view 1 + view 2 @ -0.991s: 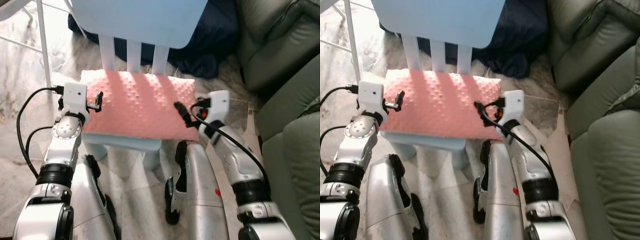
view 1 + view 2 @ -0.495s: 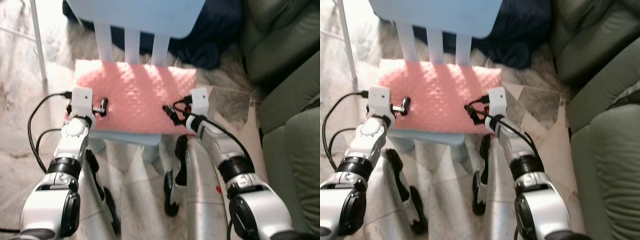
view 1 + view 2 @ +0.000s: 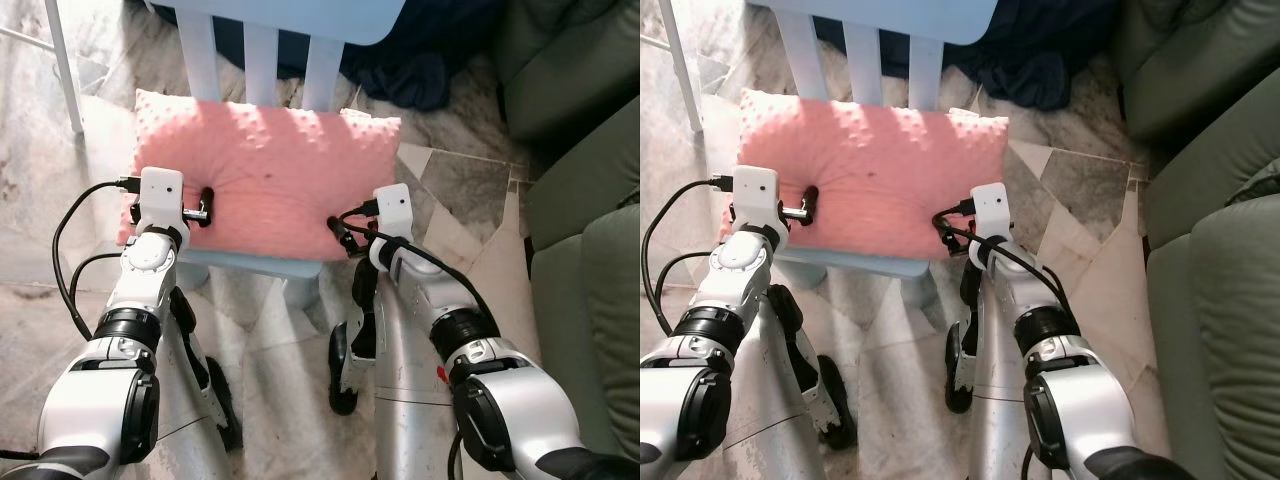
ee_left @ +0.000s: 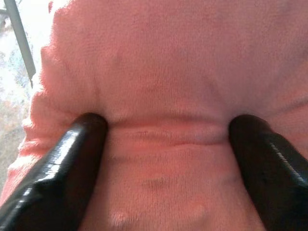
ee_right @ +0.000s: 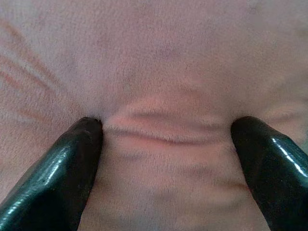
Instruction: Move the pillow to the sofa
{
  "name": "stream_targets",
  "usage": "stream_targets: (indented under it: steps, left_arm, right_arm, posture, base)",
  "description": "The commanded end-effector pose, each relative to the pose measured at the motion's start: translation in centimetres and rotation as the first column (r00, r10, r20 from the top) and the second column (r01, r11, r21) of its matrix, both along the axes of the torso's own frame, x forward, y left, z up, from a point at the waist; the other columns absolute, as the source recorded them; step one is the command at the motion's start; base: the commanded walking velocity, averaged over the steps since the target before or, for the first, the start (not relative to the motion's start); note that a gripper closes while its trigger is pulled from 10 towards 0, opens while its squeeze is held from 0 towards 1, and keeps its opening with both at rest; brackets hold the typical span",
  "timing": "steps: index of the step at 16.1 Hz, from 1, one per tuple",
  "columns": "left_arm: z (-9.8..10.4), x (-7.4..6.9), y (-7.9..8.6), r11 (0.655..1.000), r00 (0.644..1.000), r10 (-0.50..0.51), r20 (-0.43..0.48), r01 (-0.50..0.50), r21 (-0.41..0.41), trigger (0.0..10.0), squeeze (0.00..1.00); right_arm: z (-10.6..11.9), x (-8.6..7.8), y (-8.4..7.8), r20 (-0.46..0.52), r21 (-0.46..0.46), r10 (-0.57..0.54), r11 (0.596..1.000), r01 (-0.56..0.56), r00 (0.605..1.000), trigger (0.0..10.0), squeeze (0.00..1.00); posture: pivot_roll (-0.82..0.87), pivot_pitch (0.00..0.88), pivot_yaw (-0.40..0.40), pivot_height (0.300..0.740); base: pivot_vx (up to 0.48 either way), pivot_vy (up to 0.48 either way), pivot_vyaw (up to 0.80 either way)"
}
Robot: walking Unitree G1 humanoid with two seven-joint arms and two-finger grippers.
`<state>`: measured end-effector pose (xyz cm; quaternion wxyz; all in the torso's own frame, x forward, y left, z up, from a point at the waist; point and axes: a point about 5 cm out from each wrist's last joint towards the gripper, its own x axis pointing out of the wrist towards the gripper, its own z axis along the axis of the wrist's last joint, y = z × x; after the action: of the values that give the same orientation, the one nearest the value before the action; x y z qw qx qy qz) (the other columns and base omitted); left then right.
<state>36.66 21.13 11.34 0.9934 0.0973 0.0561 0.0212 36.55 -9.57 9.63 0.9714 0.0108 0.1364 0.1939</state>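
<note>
The jaws of both grippers are standing spread apart and pressing into the pink pillow [image 3: 265, 170], with fabric bunching between the fingers [image 4: 72, 163] but not yet pinched. The left gripper [image 3: 203, 205] is digging into the pillow's left end and the right gripper [image 3: 343, 228] into its right front corner. The pillow is lying on the seat of a pale blue chair [image 3: 260, 55], and the grey-green sofa [image 3: 590, 190] is sitting off to the robot's right, across a marbled floor [image 3: 450, 190]. This looks like the grasping step. Next, I judge, both jaws need to close on the soft fabric, lift together, and the robot has to turn right. No brand or writing is showing anywhere.
</note>
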Motion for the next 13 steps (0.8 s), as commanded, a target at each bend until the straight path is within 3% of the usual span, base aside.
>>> stream_targets:
  steps: [1,4,13]
  left_arm:
    - [-4.72,-2.24,-0.37,1.0,0.983,-0.019,-0.181,0.016,-0.021,0.0,0.0]
    - [-5.22,-2.52,-0.89,0.999,0.982,-0.039,-0.185,0.035,-0.027,0.0,0.0]
    - [-5.57,-2.79,-0.64,0.999,0.981,-0.033,-0.191,0.028,-0.03,0.0,0.0]
  right_arm:
    - [-2.85,-1.41,0.02,-0.118,-0.004,-0.004,1.0,0.004,0.993,0.0,0.0]
    - [-2.98,-1.49,0.64,-0.131,0.039,-0.004,0.999,0.01,0.991,0.0,0.0]
    - [-2.92,-1.33,0.55,-0.131,0.04,0.006,0.999,-0.001,0.991,0.0,0.0]
  posture:
    - [0.0,0.514,-0.101,0.458]
    - [0.0,0.52,-0.103,0.458]
    - [-0.01,0.498,-0.125,0.458]
  base:
    - [0.0,0.0,0.0]
    - [0.0,0.0,0.0]
    - [0.0,0.0,0.0]
